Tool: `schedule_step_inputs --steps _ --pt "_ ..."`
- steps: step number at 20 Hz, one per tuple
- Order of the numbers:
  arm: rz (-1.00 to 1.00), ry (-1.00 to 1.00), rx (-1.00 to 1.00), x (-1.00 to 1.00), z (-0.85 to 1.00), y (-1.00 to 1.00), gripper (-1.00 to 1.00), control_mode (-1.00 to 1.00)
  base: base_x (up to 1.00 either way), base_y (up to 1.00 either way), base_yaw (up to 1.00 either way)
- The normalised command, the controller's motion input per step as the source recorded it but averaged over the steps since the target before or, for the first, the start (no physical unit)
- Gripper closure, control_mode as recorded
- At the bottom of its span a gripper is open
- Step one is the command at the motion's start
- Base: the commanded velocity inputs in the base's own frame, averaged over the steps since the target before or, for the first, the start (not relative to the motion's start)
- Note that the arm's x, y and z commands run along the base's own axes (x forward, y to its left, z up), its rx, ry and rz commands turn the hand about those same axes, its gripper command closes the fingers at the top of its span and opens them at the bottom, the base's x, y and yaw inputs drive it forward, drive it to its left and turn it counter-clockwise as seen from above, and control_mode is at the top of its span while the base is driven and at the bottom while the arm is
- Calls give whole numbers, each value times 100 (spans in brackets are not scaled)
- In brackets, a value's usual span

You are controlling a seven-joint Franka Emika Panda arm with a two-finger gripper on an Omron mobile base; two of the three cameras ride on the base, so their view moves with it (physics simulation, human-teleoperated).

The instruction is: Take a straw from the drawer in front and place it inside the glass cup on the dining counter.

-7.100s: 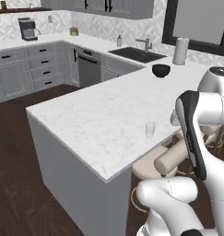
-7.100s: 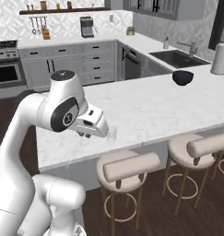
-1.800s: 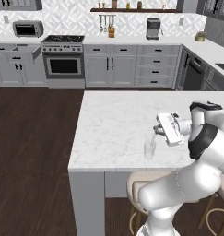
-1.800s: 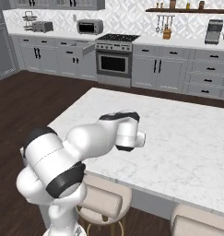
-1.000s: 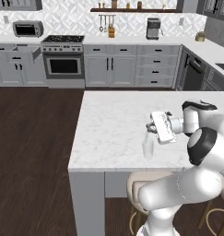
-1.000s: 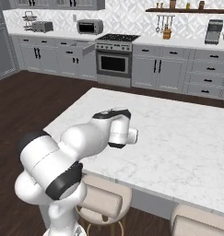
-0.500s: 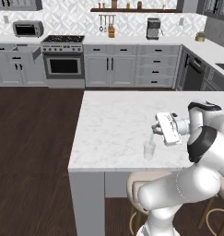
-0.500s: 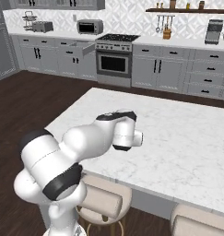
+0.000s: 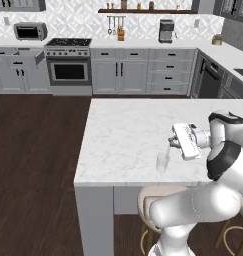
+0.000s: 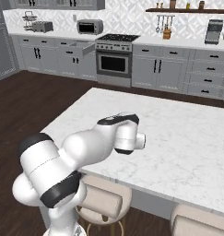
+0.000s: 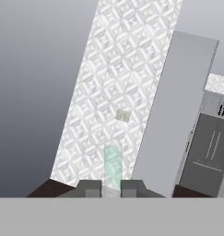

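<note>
The glass cup (image 9: 162,162) stands on the dining counter (image 9: 128,130) near its front edge. My gripper (image 9: 171,143) hovers just above and to the right of the cup, with the hand lying sideways. In the hand view the gripper (image 11: 111,186) is shut on the straw (image 11: 112,166), a pale stick rising between the two dark fingertips. From the left base view the straw (image 9: 167,150) is a faint thin line slanting down toward the cup's rim; whether it is inside I cannot tell. In the right base view my arm hides the cup. The drawer (image 10: 82,47) stands open in the far cabinets, left of the oven.
Beige stools (image 10: 102,198) sit under the counter's near edge beside my base. The far wall holds an oven (image 9: 69,70), grey cabinets and a toaster oven (image 10: 90,26). Dark wood floor (image 9: 33,150) lies left of the counter.
Over the last second my hand with the straw has shifted slightly right and down beside the cup. The cup has stayed in place.
</note>
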Motion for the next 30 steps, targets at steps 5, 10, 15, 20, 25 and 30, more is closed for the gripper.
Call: schedule_step_inputs --steps 5,10,15,20,25,30 --pt "0 0 0 0 0 7 100 -100 0 0 0" --pt "0 0 0 7 0 22 100 -100 0 0 0" --pt "0 0 0 12 -5 9 100 -100 0 0 0" --pt "0 0 0 1 -22 -3 100 -100 0 0 0" --pt "0 0 -1 4 -28 -10 100 -100 0 0 0" --pt "0 0 0 2 -32 -7 100 -100 0 0 0"
